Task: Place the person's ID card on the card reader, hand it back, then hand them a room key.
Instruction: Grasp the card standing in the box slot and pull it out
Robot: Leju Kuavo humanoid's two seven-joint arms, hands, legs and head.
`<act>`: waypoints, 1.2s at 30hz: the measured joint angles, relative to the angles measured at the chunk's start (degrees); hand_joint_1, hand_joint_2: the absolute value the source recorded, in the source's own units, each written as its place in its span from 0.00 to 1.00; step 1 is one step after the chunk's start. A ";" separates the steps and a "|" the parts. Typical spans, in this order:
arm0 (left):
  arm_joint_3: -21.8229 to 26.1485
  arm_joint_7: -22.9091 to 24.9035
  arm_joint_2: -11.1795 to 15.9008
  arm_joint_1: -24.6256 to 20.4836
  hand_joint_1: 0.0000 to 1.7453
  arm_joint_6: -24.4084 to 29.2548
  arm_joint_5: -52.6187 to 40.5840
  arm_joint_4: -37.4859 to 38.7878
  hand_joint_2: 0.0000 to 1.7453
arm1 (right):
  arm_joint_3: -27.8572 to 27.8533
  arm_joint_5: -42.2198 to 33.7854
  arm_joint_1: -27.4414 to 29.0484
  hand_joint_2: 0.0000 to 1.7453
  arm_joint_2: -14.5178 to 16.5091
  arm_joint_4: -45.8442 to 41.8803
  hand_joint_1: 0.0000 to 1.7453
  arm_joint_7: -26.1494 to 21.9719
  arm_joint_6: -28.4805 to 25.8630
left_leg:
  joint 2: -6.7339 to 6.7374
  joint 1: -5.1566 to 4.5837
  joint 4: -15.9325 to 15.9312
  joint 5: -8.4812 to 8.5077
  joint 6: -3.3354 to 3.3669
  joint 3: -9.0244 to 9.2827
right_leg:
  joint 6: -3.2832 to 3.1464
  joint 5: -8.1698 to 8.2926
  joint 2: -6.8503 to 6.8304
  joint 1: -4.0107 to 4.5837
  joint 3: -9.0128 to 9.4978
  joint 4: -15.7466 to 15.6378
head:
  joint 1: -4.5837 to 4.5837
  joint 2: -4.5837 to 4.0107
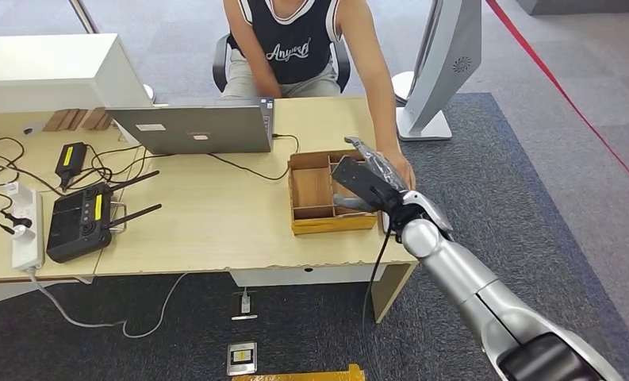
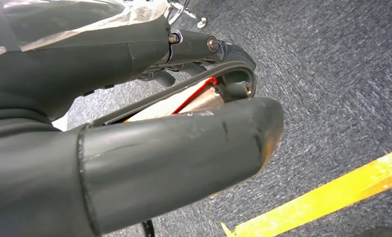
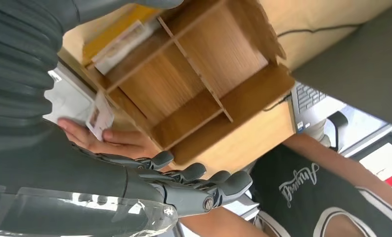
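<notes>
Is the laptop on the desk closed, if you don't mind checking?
No, the laptop stands open on the desk, its lid raised with its back toward the camera.

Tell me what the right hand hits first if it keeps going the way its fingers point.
Probably the person's hand, which lies just beyond the right hand at the far right corner of the wooden tray and holds a card. Depth is unclear; the fingers may pass above it.

The robot's right arm (image 1: 485, 298) is a silver tube with a rounded joint, darkening to black casing at 5 o'clock in the head view. A black cable hangs from its wrist. The right hand (image 1: 366, 184) has dark grey fingers under clear plastic wrap. The left hand (image 2: 134, 133) shows a thick grey scuffed thumb, a silver screw and a red-edged inner band.
</notes>
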 joint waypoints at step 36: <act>0.30 0.66 0.03 -0.41 0.00 -0.62 -1.72 -0.02 0.00 | 5.07 37.85 13.18 1.00 -5.15 -13.31 0.00 7.04 -10.11 | 0.01 0.00 -0.01 0.00 -0.01 -0.03 | 0.00 0.00 0.01 0.00 0.00 0.00 | -0.02 0.00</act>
